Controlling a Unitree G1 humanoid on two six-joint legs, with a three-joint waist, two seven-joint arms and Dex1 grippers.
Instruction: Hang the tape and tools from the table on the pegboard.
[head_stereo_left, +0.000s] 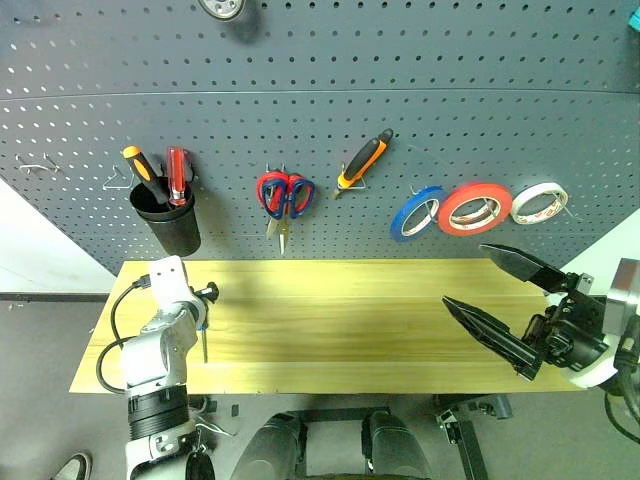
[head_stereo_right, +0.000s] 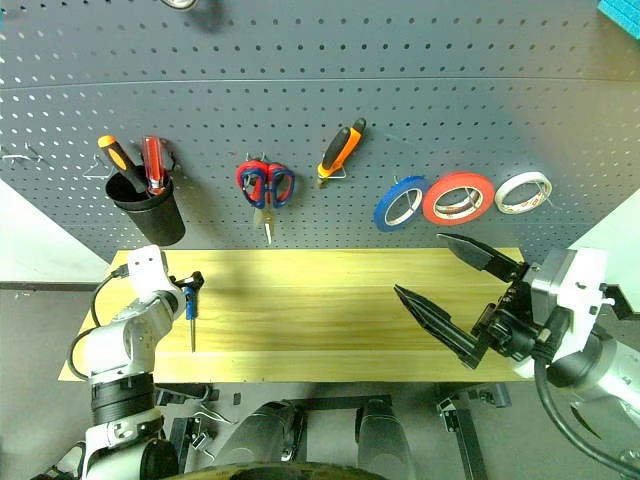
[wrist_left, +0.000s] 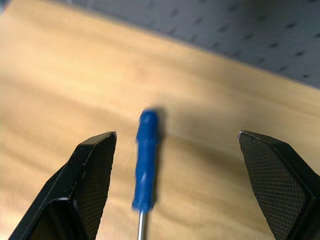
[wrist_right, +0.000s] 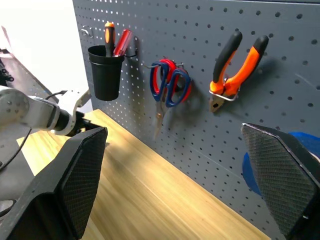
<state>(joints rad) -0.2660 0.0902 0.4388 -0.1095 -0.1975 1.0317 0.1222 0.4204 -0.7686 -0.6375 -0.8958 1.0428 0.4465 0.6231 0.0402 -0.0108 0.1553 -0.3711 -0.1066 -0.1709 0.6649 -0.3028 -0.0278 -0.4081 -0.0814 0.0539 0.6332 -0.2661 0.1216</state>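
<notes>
You have a tabletop (head_stereo_left: 340, 320) of pale, grained wood with a smooth satin sheen. The pegboard (head_stereo_left: 320, 80) looks like matt grey painted metal. The screwdriver (wrist_left: 146, 160) has a smooth blue plastic handle and bare steel shaft. The left tool's pads (wrist_left: 95, 175) are black, finely cross-hatched.

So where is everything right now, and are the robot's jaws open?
Small blue-handled screwdriver: lying on the light wooden table.
Orange-and-black pliers: hanging on the grey pegboard.
Blue tape roll: hanging.
Left gripper: jaws open.
Right gripper: jaws open.
</notes>
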